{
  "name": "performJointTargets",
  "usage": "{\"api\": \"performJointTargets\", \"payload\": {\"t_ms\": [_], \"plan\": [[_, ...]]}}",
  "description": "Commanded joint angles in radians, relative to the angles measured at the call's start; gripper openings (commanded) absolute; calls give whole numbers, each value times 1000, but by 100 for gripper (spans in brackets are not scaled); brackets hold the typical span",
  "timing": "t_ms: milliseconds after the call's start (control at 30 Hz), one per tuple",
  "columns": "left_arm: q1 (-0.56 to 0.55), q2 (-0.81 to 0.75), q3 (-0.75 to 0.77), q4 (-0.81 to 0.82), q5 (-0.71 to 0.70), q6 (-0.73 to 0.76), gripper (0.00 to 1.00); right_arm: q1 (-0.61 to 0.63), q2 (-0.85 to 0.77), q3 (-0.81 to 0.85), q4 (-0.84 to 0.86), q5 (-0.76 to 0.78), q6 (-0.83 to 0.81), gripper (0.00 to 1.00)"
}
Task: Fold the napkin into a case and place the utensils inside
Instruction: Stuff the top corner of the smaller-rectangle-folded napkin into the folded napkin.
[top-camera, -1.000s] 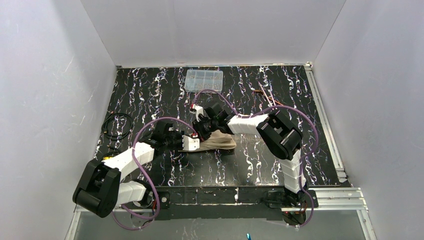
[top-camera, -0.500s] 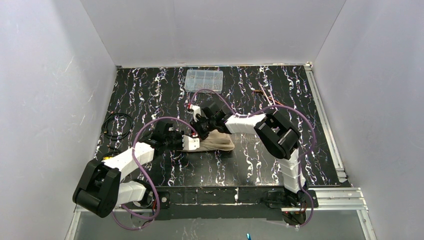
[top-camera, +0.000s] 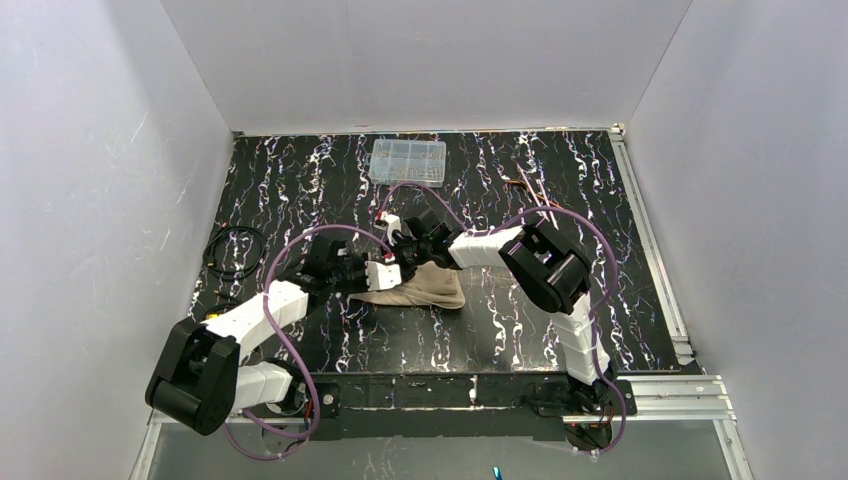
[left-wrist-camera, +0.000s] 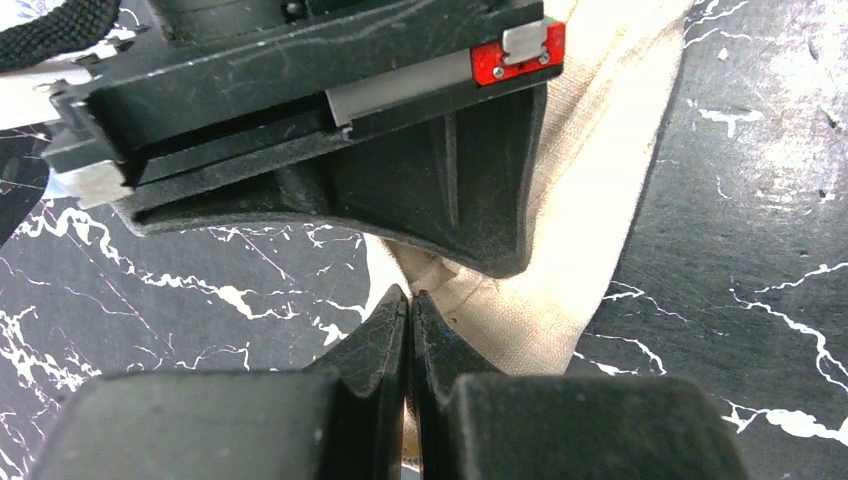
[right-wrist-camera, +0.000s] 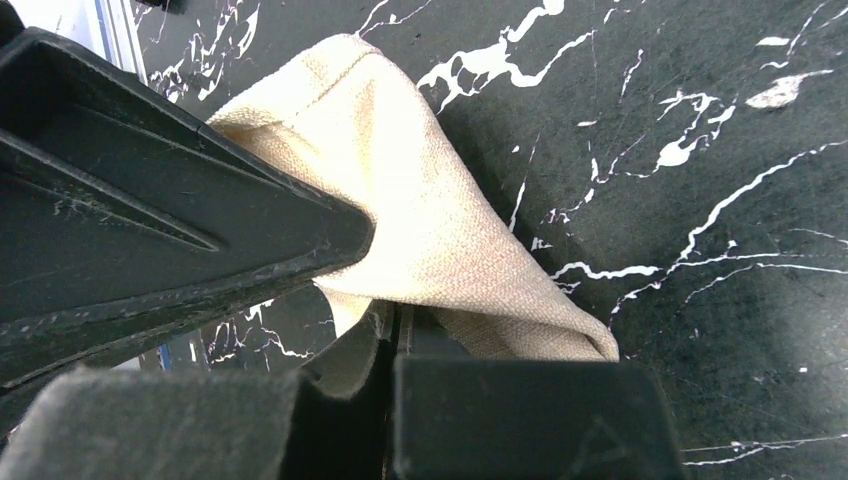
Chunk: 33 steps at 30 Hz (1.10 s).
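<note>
Even, diffuse light from overhead fills the top view: the white walls are bright, and the glossy black table (top-camera: 300, 180) carries a pale sheen toward 6 o'clock, with only faint shadows under the arms. In both wrist views the napkin (left-wrist-camera: 600, 200) is bright but well exposed, and its weave stays sharp around 12 o'clock in the right wrist view. The dark fingers (right-wrist-camera: 520, 420) at 6 o'clock, close to the lens, look soft and underexposed.

You have white links (top-camera: 262, 311), black joints (top-camera: 195, 375), purple cables (top-camera: 298, 243). Your right gripper (right-wrist-camera: 392, 318) bears a red tab (left-wrist-camera: 518, 52), perhaps a label.
</note>
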Motion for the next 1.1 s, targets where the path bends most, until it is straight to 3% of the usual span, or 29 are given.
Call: {"api": "performJointTargets", "payload": {"t_ms": [0, 333, 900, 1067], "plan": [[-1, -17, 36, -22, 27, -32, 0, 4, 65, -38, -56, 99, -22, 1], [-2, -14, -71, -17, 15, 147, 0, -16, -12, -55, 1, 81, 56, 1], [-2, -6, -45, -9, 11, 93, 0, -5, -67, 3, 59, 73, 130, 1], [-1, -6, -45, -8, 5, 85, 0, -11, -63, -27, 143, 58, 172, 1]]}}
